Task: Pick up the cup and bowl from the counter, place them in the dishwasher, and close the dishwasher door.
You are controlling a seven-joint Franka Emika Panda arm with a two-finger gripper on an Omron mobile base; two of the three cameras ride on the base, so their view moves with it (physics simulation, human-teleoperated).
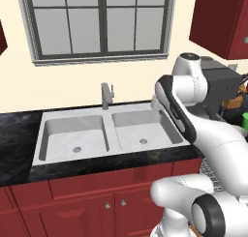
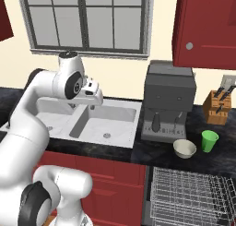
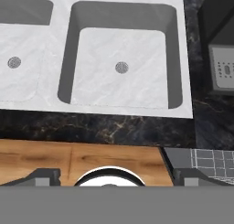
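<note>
Right base view gave us the clearest read: the green cup [image 2: 209, 140] stood upright on the counter [image 2: 161, 153], and the pale bowl [image 2: 184, 148] sat just beside it, to its left. Both were in front of the dark coffee machine [image 2: 168, 100], with a knife block [image 2: 216, 106] behind the cup. Neither had been lifted yet, so we judged both pick-ups undone. Below them the dishwasher [image 2: 193, 199] was open, its wire rack [image 2: 189, 193] pulled out and bare as far as we could see. We could not make out the dishwasher door itself, but with the rack out, closing it remained for last.

Out from there, the white marbled double sink [image 2: 99, 119] lay well to the left, and the arm hung over it, well apart from cup and bowl. In the hand view the pincer [image 3: 109, 177] looked down on the sink basin [image 3: 121, 67], its fingertips [image 3: 43, 175] set wide apart, jaws fully spread and holding nothing. We reckoned the task was at its very start: a reach right toward the cup or bowl would come first.
</note>
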